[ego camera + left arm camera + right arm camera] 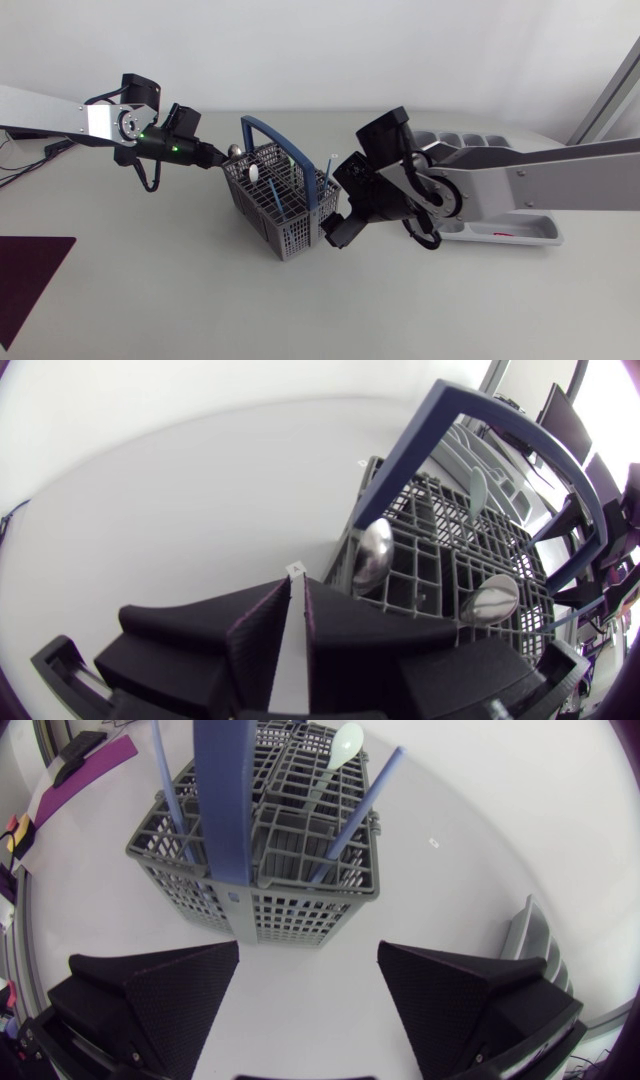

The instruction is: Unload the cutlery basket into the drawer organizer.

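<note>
The pale surface (450, 300) carries the grey drawer organizer (530, 233) at 3 o'clock from centre, mostly hidden under my right arm (560, 175). The grey cutlery basket (295, 235), with its blue handle (290, 145), stands upright at centre. My left arm (60, 118) comes in from 9 o'clock. My left pincer (216, 158) sits at the basket's 10 o'clock rim, clenched to a thin slit with nothing seen in it. My right pincer (335, 235) hangs at the basket's 4 o'clock corner, released, fingers wide and touching nothing. In the basket stand a metal spoon (372, 555) just ahead of my left pincer, a white spoon (254, 172) and blue-handled pieces (355, 815).
</note>
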Controlling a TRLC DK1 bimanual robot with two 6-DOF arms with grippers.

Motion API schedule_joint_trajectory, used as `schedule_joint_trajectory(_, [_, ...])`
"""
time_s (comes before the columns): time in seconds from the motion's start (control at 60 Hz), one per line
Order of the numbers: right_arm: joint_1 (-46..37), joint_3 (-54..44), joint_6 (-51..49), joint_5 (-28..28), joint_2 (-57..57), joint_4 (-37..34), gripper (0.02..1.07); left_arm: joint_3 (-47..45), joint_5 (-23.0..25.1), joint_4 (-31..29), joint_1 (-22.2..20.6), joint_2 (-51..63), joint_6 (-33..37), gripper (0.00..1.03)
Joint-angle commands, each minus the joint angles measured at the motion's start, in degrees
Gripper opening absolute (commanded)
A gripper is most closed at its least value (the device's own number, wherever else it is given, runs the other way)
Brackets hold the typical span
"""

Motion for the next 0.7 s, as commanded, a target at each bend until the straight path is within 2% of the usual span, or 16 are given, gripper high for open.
schedule_joint_trajectory(0.0, [-0.3, 2.2, 0.8, 0.1, 2.5, 1.4, 1.02, 0.9, 1.8, -0.1, -1.1, 1.3, -0.5, 0.32])
schedule_joint_trajectory(0.117, [-1.7, 4.1, 1.4, 0.1, 4.3, 2.5, 1.02, -1.1, 3.5, -1.5, -2.5, -0.8, 1.2, 0.32])
schedule_joint_trajectory(0.433, [-7.9, 6.4, 1.0, 0.1, 5.4, 3.2, 1.02, -7.8, 3.6, -2.4, -6.0, -6.9, 3.5, 0.31])
schedule_joint_trajectory(0.683, [-10.9, 10.5, -0.1, -1.6, 9.2, 3.2, 1.02, -17.8, 3.6, -2.8, -8.8, -16.3, 5.2, 0.31])
